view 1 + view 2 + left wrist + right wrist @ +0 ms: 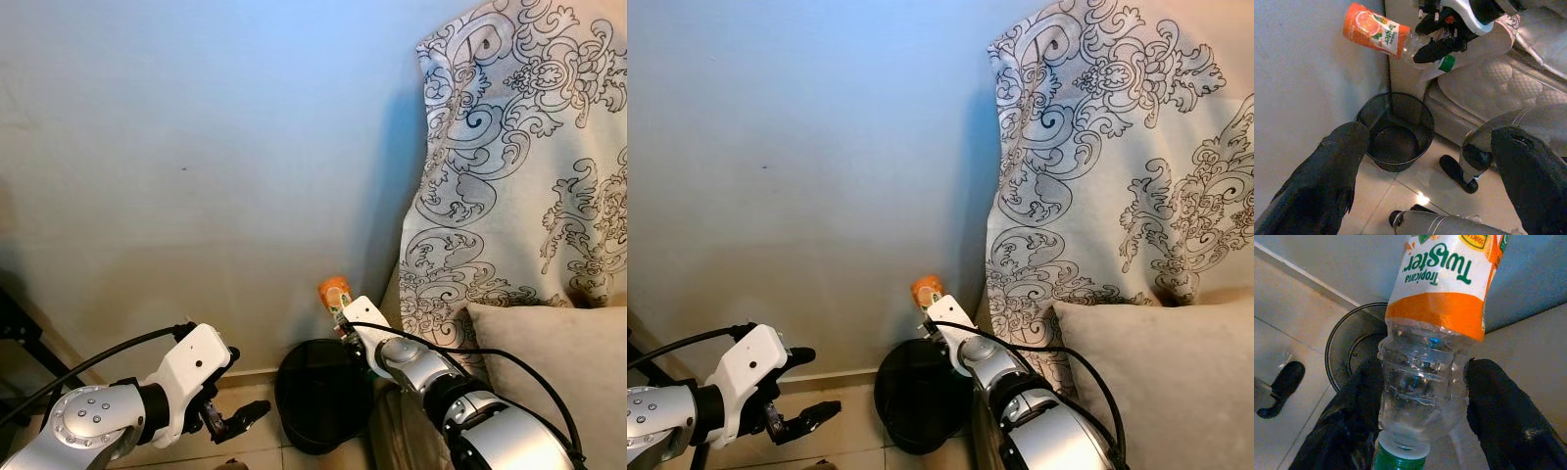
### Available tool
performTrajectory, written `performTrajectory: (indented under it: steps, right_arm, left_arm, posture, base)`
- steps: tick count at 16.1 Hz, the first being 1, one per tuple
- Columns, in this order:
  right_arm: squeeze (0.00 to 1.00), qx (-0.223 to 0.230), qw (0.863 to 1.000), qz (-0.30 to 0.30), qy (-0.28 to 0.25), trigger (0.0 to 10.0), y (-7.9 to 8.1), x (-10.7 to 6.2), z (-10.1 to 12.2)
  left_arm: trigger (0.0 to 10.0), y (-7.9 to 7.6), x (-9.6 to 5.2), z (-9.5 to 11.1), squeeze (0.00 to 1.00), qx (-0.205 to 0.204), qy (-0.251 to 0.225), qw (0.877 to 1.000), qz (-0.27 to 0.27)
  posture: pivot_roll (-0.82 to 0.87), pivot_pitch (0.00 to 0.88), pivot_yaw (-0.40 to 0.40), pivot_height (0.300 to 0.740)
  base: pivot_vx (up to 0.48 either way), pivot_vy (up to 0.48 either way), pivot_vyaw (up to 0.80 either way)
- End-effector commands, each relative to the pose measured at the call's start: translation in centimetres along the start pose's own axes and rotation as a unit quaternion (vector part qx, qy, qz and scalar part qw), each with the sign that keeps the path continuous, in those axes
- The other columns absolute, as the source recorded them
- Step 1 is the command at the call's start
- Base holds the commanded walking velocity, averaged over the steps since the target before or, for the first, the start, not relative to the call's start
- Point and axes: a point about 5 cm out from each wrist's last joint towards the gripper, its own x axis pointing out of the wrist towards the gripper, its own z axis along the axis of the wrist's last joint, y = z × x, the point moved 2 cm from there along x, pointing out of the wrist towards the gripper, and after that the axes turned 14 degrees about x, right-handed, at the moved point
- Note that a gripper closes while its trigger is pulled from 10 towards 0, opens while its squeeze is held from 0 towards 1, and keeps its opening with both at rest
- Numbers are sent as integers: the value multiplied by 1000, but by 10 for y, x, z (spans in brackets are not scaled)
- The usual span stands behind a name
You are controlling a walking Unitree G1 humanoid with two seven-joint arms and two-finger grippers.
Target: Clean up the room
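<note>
My right gripper is shut on a clear empty juice bottle with an orange label and a green cap. It holds the bottle tilted, cap end toward the wrist, above the far rim of a black mesh wastebasket. The basket stands on the tiled floor against the wall, beside the sofa, and looks empty inside. In the right wrist view the black fingers clamp the bottle's clear lower part. My left gripper hovers open on the left, well above the floor and apart from the basket.
A sofa draped in a cream cloth with a dark scroll pattern rises on the right, with a beige cushion below it. The plain wall stands close ahead. Dark furniture edges in at far left. Pale floor tiles surround the basket.
</note>
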Motion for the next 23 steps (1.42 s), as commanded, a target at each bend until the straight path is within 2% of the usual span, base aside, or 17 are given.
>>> performTrajectory:
  steps: [1,9,11,12,13,14,15,16,17,18,19,20,21,22,23]
  right_arm:
    - [1000,11,1000,-6,1,10000,-4,0,1]
    - [1000,28,1000,4,4,10000,-2,0,-3]
    - [1000,42,999,24,-10,10000,0,-1,0]
    - [1000,64,997,37,-34,10000,-3,-2,6]
    - [1000,91,992,45,-70,10000,-14,-7,13]
    - [1000,95,992,45,-74,10000,-15,-8,13]
    - [1000,109,988,44,-100,10000,-23,-14,14]
    - [1000,124,982,37,-141,10000,-36,-31,15]
    - [1000,136,975,28,-172,10000,-42,-49,16]
    - [1000,152,970,25,-190,10000,-45,-59,17]
    - [0,178,959,18,-220,10000,-49,-77,18]
    - [0,193,947,-1,-256,10000,-52,-97,18]
    - [0,203,944,-5,-258,10000,-52,-100,17]
    - [0,249,929,-34,-273,10000,-54,-114,15]
    - [0,263,923,-47,-278,10000,-54,-121,13]
  left_arm:
    - [10000,-3,0,6,0,10,-7,1000,-7]
    - [10000,0,1,6,0,12,-6,1000,1]
    - [10000,5,4,7,0,12,-8,999,29]
    - [10000,15,8,9,0,0,-14,996,83]
    - [10000,29,13,14,0,-23,-26,989,146]
    - [10000,30,14,15,0,-24,-29,988,151]
    - [10000,36,16,19,0,-26,-39,982,182]
    - [10000,43,21,24,0,-30,-46,976,211]
    - [10000,46,24,28,0,-30,-55,973,224]
    - [10000,47,26,31,0,-39,-63,970,232]
    - [10000,48,30,35,0,-56,-73,966,243]
    - [10000,47,35,38,0,-70,-84,962,252]
    - [10000,47,36,40,0,-72,-87,960,255]
    - [10000,50,38,46,0,-69,-99,955,271]
    - [10000,52,39,49,0,-66,-107,953,277]
  posture:
    - [154,0,-56,740]
    - [152,0,-57,740]
    - [151,0,-61,740]
    - [147,0,-63,740]
    - [140,0,-62,740]
    - [132,0,-58,740]
    - [119,0,-48,740]
    - [97,0,-32,740]
    - [81,0,-23,740]
    - [69,0,-14,740]
    - [48,0,-2,740]
    - [26,0,9,740]
    - [24,0,10,740]
    - [18,0,11,740]
    - [19,0,7,740]
  base:
    - [0,0,0]
    - [0,0,0]
    - [0,0,0]
    - [0,0,0]
    - [0,0,0]
    - [0,0,0]
    - [0,0,0]
    - [0,0,0]
    - [0,0,0]
    - [0,0,0]
    - [0,0,0]
    - [0,0,0]
    - [0,0,0]
    - [0,0,-781]
    - [0,0,-781]
